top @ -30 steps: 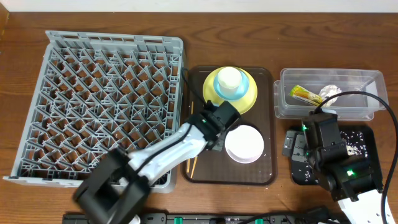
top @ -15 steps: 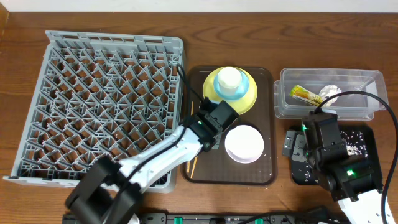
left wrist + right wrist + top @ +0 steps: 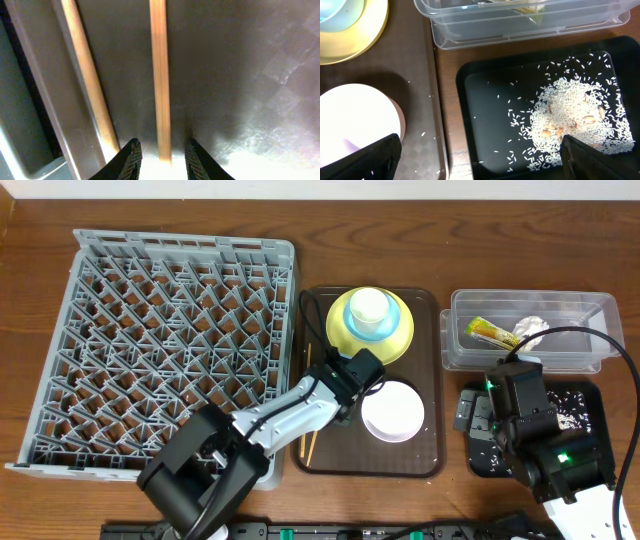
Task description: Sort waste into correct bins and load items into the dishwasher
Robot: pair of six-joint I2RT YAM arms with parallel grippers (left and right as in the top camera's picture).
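Chopsticks (image 3: 159,75) — left tool (image 3: 162,149) still over them, loosely straddling one.

Two bowls (image 3: 392,412), two chopsticks (image 3: 159,75), one plate (image 3: 402,343), one cup (image 3: 369,305).

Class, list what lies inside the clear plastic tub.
Inside the clear tub lie a green-and-yellow wrapper and a crumpled white tissue. Whatever sits beneath the tissue is covered.
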